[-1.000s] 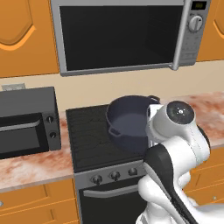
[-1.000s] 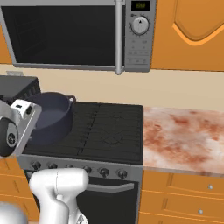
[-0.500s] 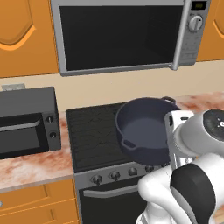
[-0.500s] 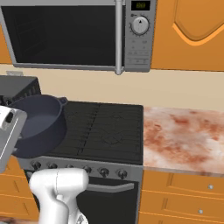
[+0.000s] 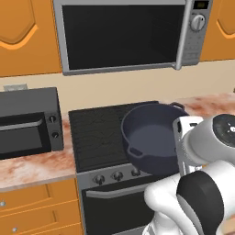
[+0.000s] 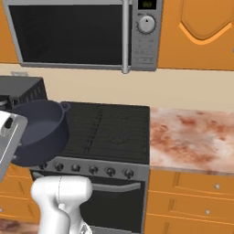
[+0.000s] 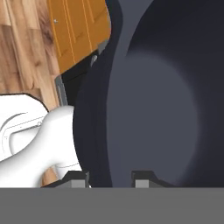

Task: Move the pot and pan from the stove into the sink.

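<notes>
The dark navy-grey pot (image 5: 151, 137) hangs tilted in the air over the front edge of the black stove (image 5: 98, 133), with a loop handle toward the knobs. My gripper (image 7: 111, 177) is shut on the pot's rim, the wall (image 7: 98, 131) running between the two fingertips. In the right base view the pot (image 6: 39, 132) hangs over the stove's (image 6: 109, 128) front left corner beside my white hand (image 6: 9, 132). The grates are bare. The pan and the sink are out of view.
A black toaster oven (image 5: 27, 121) stands on the marble counter (image 5: 32, 167) left of the stove. A steel microwave (image 5: 124, 34) hangs above it. More counter (image 6: 192, 139) lies to the right, with orange drawers (image 6: 192, 201) below. Wood floor (image 7: 26, 48) shows under the pot.
The pot has come off the back of the stove, lifted and carried forward toward the base, and now hangs tilted past the front edge. My arm swung with it.
</notes>
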